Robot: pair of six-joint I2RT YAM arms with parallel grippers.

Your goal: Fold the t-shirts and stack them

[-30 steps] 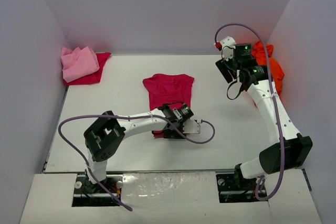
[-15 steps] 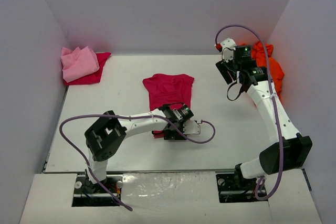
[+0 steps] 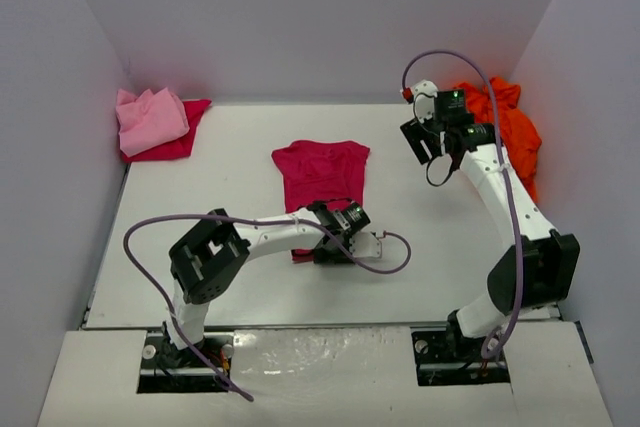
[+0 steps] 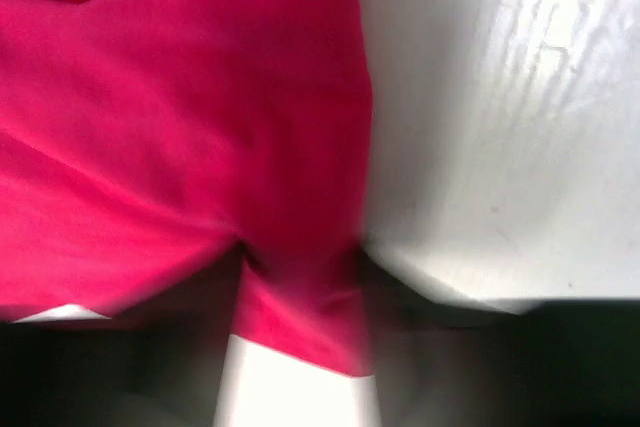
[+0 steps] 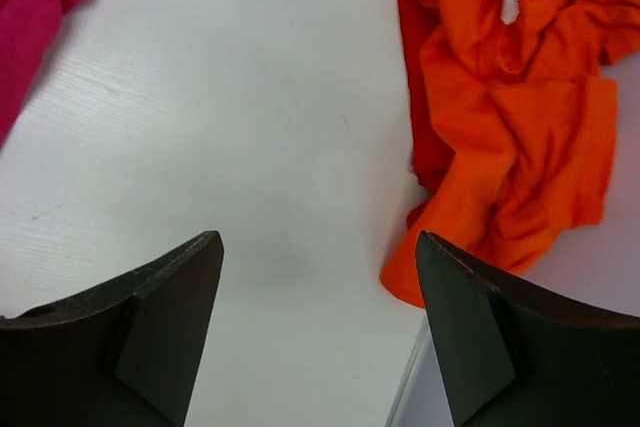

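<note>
Left claw (image 4: pixel 300 347) blurred on crimson shirt (image 4: pixel 150 127) hem, grip unclear; right claw (image 5: pixel 315 247) wide near orange shirt (image 5: pixel 510 127).

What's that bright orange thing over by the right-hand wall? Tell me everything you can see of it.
It is an orange t-shirt of soft plain cloth, unfolded and crumpled into a wrinkled heap, with a small white label showing. It lies at the far right corner of the table, seemingly against the side wall. The open right gripper hovers beside its near edge, not touching it.
</note>
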